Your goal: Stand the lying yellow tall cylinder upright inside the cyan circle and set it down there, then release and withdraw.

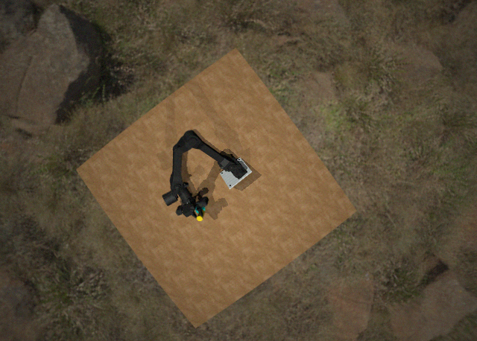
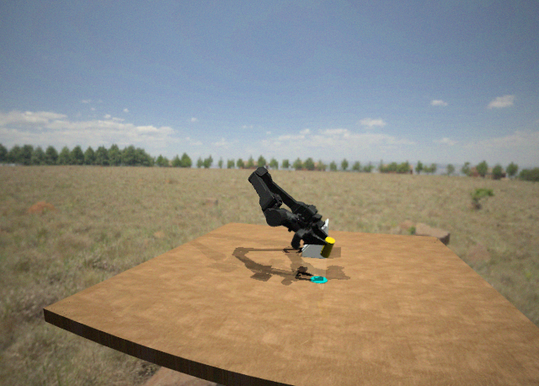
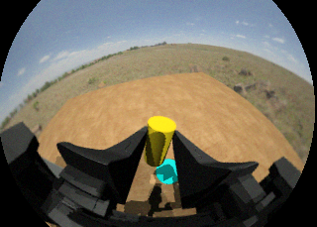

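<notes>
The yellow tall cylinder (image 1: 199, 218) (image 2: 328, 249) (image 3: 158, 143) is close to upright, with its top leaning a little to the right in the exterior view. My gripper (image 2: 325, 243) (image 3: 160, 131) is shut on it and holds it in the air above the table. The cyan circle (image 1: 197, 211) (image 2: 318, 280) (image 3: 171, 174) lies flat on the table below the cylinder. In the wrist view it shows just beyond the cylinder's lower end, partly behind the right finger and partly in shadow. In the top view the gripper covers much of it.
The wooden table (image 1: 246, 245) (image 2: 243, 325) (image 3: 124, 103) carries the arm's light grey base plate (image 1: 229, 179) (image 2: 312, 250). In the exterior view the plate shows behind the cylinder. Arm shadows lie on the table around the circle. Grass and rocks surround the table.
</notes>
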